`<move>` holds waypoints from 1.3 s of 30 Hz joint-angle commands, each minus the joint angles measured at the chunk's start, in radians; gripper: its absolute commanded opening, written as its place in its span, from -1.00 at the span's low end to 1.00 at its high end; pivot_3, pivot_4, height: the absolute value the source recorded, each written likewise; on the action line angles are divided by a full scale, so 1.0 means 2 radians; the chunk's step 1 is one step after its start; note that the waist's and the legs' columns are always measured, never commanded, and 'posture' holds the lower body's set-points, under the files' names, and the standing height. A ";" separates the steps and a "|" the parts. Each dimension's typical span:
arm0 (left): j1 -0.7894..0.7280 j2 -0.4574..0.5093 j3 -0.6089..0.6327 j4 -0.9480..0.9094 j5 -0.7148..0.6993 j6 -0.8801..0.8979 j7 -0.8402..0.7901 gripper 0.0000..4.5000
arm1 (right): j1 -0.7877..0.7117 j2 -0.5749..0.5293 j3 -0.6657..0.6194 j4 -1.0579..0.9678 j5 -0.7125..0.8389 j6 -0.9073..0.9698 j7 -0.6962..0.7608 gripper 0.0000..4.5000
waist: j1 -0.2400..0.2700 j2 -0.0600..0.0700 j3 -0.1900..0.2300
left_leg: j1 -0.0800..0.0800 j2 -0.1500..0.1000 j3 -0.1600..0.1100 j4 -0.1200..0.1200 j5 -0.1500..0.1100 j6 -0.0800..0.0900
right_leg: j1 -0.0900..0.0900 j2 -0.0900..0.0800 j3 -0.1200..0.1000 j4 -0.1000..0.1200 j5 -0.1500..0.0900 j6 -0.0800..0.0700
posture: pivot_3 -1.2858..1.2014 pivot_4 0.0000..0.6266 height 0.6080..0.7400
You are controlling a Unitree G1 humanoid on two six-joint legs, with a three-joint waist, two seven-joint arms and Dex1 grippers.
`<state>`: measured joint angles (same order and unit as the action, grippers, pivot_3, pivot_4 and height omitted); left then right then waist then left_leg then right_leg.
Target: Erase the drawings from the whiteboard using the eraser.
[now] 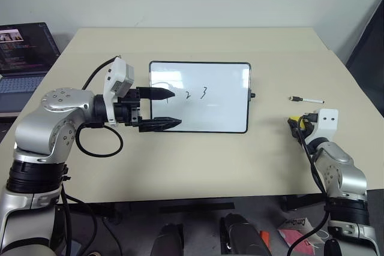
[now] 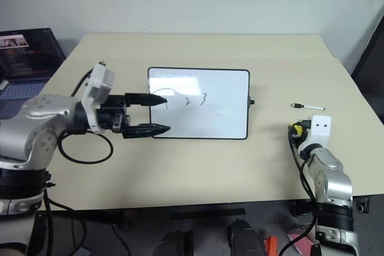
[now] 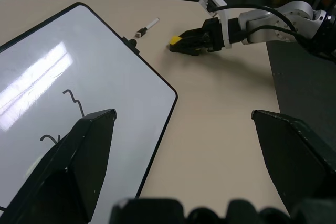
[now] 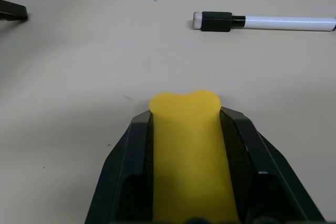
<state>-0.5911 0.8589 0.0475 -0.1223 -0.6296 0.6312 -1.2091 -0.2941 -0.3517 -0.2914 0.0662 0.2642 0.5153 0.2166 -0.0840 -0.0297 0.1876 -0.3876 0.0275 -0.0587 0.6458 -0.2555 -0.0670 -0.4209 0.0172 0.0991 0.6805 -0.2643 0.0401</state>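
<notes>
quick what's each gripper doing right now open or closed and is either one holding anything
Left gripper: open, empty, fingers over the whiteboard's left edge.
Right gripper: shut on the yellow eraser, low over the table.

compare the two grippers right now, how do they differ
The left gripper is open and holds nothing, hovering over the whiteboard; the right gripper is shut on the eraser, squeezing it, off to the board's side near the marker pen. Both have two black fingers.

whiteboard (image 1: 216, 97) mid-table (image 1: 198, 166), marker pen (image 1: 306, 99) to its right.
</notes>
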 commanded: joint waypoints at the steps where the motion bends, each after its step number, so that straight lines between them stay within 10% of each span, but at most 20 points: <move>1: 0.000 0.002 0.022 -0.006 -0.004 -0.002 0.009 1.00 | -0.004 -0.006 -0.003 -0.037 0.012 0.006 0.007 -0.37 | 0.000 0.000 0.000 | 0.000 0.000 0.000 0.000 0.000 0.000 | 0.000 0.000 0.000 0.000 0.000 0.000 | 0.03 -0.52 1.00; 17: 0.076 0.029 0.094 0.015 -0.001 0.028 0.071 1.00 | -0.012 -0.024 0.085 -0.300 0.014 0.047 0.019 -0.37 | 0.000 0.000 0.000 | 0.001 0.000 0.000 0.000 0.000 0.000 | 0.000 0.000 0.000 0.000 0.000 0.001 | 0.03 -0.52 1.00; 39: 0.084 0.064 0.102 0.143 0.055 -0.044 0.026 1.00 | -0.270 0.120 0.364 -0.046 -0.164 -0.026 0.046 -0.37 | -0.001 0.000 0.000 | 0.000 0.000 -0.001 0.000 0.000 0.000 | -0.001 0.000 -0.001 0.000 0.001 -0.002 | 0.03 -0.52 1.00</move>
<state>-0.4134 0.9617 0.2292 0.1722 -0.5240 0.5605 -1.1469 -0.7924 -0.1305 0.4207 -0.0318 -0.0398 0.4927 0.2965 -0.0857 -0.0292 0.1880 -0.3887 0.0283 -0.0611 0.6453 -0.2553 -0.0671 -0.4223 0.0170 0.0962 0.6807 -0.2619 0.0357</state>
